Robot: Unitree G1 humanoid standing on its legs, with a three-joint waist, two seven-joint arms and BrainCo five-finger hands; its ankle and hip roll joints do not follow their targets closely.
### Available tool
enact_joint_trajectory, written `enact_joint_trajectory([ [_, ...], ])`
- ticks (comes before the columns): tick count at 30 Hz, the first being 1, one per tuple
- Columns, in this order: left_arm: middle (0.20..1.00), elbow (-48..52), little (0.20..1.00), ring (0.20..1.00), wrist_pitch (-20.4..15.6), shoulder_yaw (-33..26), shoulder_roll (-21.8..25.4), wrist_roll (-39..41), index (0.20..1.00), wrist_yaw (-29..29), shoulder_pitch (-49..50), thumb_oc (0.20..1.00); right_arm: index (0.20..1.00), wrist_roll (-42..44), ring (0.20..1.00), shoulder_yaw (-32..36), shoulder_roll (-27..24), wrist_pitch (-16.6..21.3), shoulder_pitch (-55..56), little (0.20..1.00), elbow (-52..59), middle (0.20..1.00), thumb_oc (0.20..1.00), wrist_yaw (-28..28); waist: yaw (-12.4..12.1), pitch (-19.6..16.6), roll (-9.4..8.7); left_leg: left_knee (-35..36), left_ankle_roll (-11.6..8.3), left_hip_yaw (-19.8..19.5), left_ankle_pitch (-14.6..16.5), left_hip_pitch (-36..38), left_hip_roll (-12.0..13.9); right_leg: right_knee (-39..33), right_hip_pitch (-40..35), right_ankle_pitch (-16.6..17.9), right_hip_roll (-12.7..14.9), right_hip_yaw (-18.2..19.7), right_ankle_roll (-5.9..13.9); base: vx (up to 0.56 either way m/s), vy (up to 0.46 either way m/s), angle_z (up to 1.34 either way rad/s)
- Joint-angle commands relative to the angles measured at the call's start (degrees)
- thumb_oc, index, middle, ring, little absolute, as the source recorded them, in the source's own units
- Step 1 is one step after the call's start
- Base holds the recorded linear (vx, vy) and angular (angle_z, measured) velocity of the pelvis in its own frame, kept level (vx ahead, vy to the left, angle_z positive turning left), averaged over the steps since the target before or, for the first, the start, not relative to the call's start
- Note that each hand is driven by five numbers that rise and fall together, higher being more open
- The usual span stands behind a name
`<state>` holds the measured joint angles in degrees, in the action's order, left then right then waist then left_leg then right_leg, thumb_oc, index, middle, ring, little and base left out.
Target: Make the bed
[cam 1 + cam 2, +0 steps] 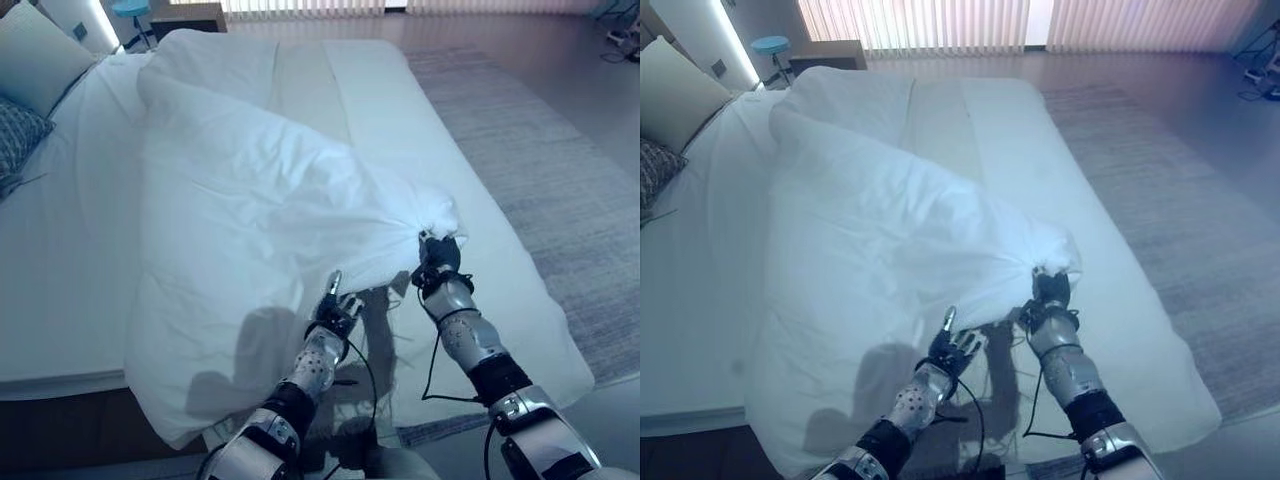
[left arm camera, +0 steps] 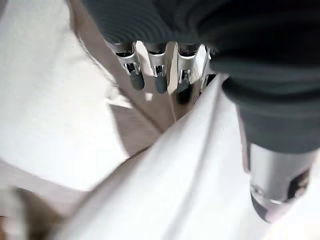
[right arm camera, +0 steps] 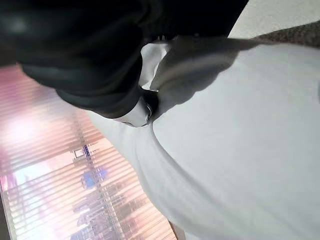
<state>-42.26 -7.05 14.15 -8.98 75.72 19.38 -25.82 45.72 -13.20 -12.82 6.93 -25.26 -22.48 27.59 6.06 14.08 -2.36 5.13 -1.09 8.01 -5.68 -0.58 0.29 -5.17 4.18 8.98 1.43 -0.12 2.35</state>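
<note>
**Here, a bunched duvet held up at the foot of the bed**

Furthest left, at the head of the bed [image 1: 60, 250], a pale pillow [image 1: 35, 50] leans against the wall with a dark patterned cushion [image 1: 15, 135] just below it, both resting on the white sheet. A small blue stool [image 1: 770, 45] and a wooden cabinet [image 1: 825, 52] stand on the floor beyond the mattress's far corner.

Moving in, the white duvet [image 1: 250, 220] lies heaped diagonally across the middle of the bed, its bulk puffed up and its lower left edge spilling over the near side of the mattress. A folded-back strip of it lies flat towards the far end.

The left hand [image 1: 335, 310] sits low beneath the duvet's near edge, fingers [image 2: 160, 72] straight and side by side, thumb held apart, with cloth draped across the palm side but nothing clamped; it is relaxed rather than closed.

To the right of it, the right hand [image 1: 438, 258] is raised higher, and the duvet gathers into a tight, wrinkled knot just at its fingertips. In the right wrist view a fold of white cloth is drawn in under the dark cover, pinched there.

Further right, a grey rug [image 1: 540, 170] runs along the bed on the floor, and vertical blinds [image 1: 1040, 22] line the far wall.
</note>
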Motion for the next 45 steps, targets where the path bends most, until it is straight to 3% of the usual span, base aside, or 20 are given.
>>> enact_joint_trajectory([
  [1, 1.0, -4.13, 1.0, 1.0, -6.35, -3.76, 0.27, 0.11, 1.0, 1.35, -4.13, 1.0, 0.2, -0.2, 0.2, 8.27, -1.82, 9.72, -0.89, 0.2, 5.04, 0.2, 0.2, 1.21, -0.92, -5.62, -1.05, -0.13, -0.05, 1.22, 7.07, 2.4, -1.84, 4.24, 1.91, -4.12, 0.87, -1.13, 5.54, 0.08, -0.033, -0.03],
  [8, 1.0, -4.99, 1.0, 1.0, -9.53, -10.4, 0.37, 0.91, 1.0, 4.25, -1.94, 1.0, 0.2, -1.03, 0.2, 11.84, -1.66, 10.77, 1.27, 0.2, 4.94, 0.2, 0.2, 3.38, -2.15, -7.18, -1.18, -0.13, -0.38, -0.03, 7.8, 3.81, -1.62, 3.96, -0.45, -5.18, 0.83, -3.11, 5.0, 0.04, -0.021, 0.02],
  [17, 1.0, -5.16, 1.0, 1.0, -11.1, -14.9, 1.07, 1.74, 1.0, 5.56, 0.11, 1.0, 0.2, -2.59, 0.2, 13.74, -1.48, 10.95, 3.31, 0.2, 5.24, 0.2, 0.2, 4.66, -3.38, -8.09, -1.82, -0.13, -0.8, -1.75, 8.01, 4.36, -1.52, 4.24, -1.95, -6.12, 1.03, -5.7, 4.77, 0.03, -0.024, 0.15],
  [23, 1.0, -5.55, 1.0, 1.0, -12.96, -19.43, 3.39, 0.8, 1.0, 6.64, -0.48, 1.0, 0.2, -2.47, 0.2, 16.13, 0.33, 13.13, 6.86, 0.2, 5.99, 0.2, 0.2, 5.38, -4.24, -8.67, -2.33, -0.13, -1.35, -3.97, 7.75, 4.1, -1.58, 4.84, -2.85, -7.12, 1.38, -8.45, 4.39, 0.02, -0.026, 0.24],
  [36, 1.0, -5.3, 1.0, 1.0, -13.63, -22.71, 8.23, -2.9, 1.0, 6.11, -0.71, 1.0, 0.2, 1.35, 0.2, 18.45, 2.91, 14.86, 15.53, 0.2, 5.41, 0.2, 0.2, 2.81, -3.26, -9.36, -1.93, -0.13, -1.87, -6.68, 7.57, 4.63, -1.49, 7.46, -3.4, -9.5, 1.3, -10.58, 3.44, 0.02, -0.015, 0.15],
  [37, 0.896, -5.36, 0.896, 0.896, -13.61, -22.73, 8.27, -2.89, 0.896, 6.06, -0.7, 0.896, 0.2, 1.41, 0.2, 18.44, 2.93, 14.87, 15.59, 0.2, 5.41, 0.2, 0.2, 2.74, -3.23, -9.39, -1.95, -0.13, -1.88, -6.7, 7.58, 4.65, -1.48, 7.44, -3.42, -9.5, 1.29, -10.59, 3.44, 0.03, -0.017, 0.12],
  [38, 0.639, -5.37, 0.639, 0.639, -13.8, -23.17, 8.54, -3.04, 0.639, 6.03, -0.59, 0.639, 0.2, 1.78, 0.2, 18.68, 3.14, 14.83, 16.29, 0.2, 5.12, 0.2, 0.2, 2.55, -3.11, -9.51, -1.88, -0.13, -1.91, -6.67, 7.6, 4.73, -1.43, 7.36, -3.53, -9.5, 1.23, -10.67, 3.44, 0.02, -0.012, 0.04],
  [39, 0.241, -5.07, 0.241, 0.241, -14.0, -23.26, 8.71, -3.2, 0.241, 5.95, -0.49, 0.241, 0.2, 2.05, 0.2, 18.8, 3.21, 14.88, 16.9, 0.2, 4.87, 0.2, 0.2, 2.35, -3.0, -9.64, -1.82, -0.13, -1.94, -6.6, 7.61, 4.84, -1.39, 7.18, -3.69, -9.5, 1.14, -10.76, 3.43, 0.0, 0.0, 0.0],
  [40, 0.2, -4.91, 0.2, 0.2, -14.03, -23.27, 8.9, -3.52, 0.2, 5.85, -0.49, 0.2, 0.2, 2.23, 0.2, 18.91, 3.4, 14.72, 17.3, 0.2, 4.47, 0.2, 0.2, 2.25, -2.9, -9.68, -1.72, -0.13, -1.97, -6.59, 7.59, 4.87, -1.36, 7.11, -3.72, -9.5, 1.09, -10.81, 3.43, 0.0, 0.0, 0.0],
  [45, 0.2, -5.48, 0.2, 0.2, -12.51, -22.49, 10.64, -6.78, 0.2, 4.67, 0.99, 0.2, 0.2, 2.56, 0.2, 19.37, 3.26, 13.74, 19.44, 0.2, 1.48, 0.2, 0.2, 1.2, -2.53, -9.91, -1.28, -0.13, -2.19, -6.41, 7.55, 5.17, -1.06, 7.44, -4.07, -9.89, 0.83, -10.87, 3.18, 0.0, 0.0, 0.0],
])
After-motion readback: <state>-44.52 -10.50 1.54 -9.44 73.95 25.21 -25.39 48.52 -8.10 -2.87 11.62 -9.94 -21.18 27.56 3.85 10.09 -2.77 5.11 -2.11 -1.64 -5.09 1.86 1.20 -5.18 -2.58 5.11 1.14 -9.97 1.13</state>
